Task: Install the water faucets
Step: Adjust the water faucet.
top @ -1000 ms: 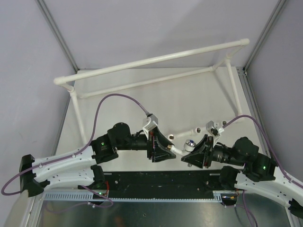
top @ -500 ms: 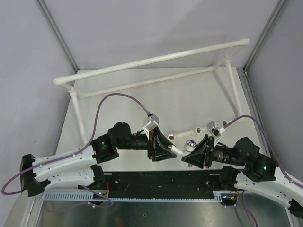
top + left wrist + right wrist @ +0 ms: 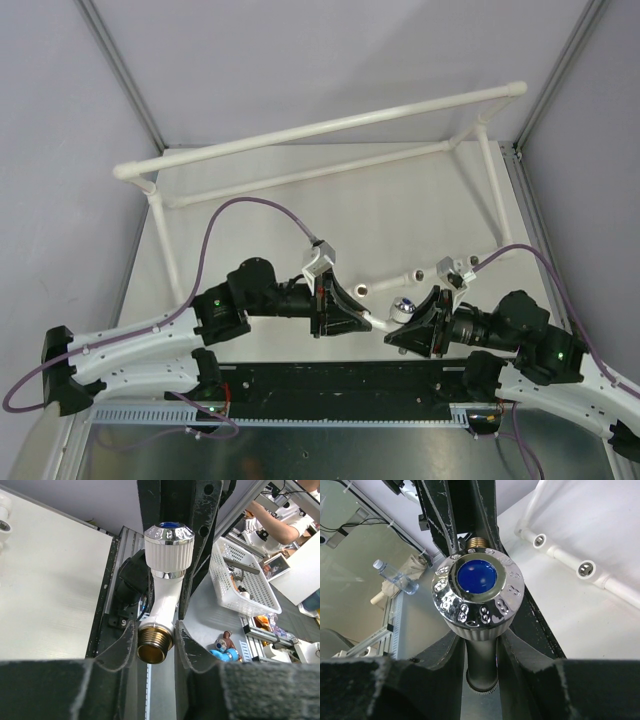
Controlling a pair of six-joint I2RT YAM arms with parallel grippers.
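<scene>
Water faucet (image 3: 167, 587): white plastic, brass thread; left fingers (image 3: 117, 652), right fingers (image 3: 522, 657) clamp it

Glossy white plastic, brass-threaded faucet (image 3: 167, 591)

We log a robotics lab: aluminium-framed enclosure (image 3: 120, 70), white parts basket (image 3: 240, 582), a person (image 3: 277, 520) working beyond the surface.

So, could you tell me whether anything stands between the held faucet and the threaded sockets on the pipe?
Nothing visible lies on the table between the faucet and the sockets. However, the left gripper is clamped around its brass end, which points into that gripper's palm, while the right gripper holds the body.
</scene>
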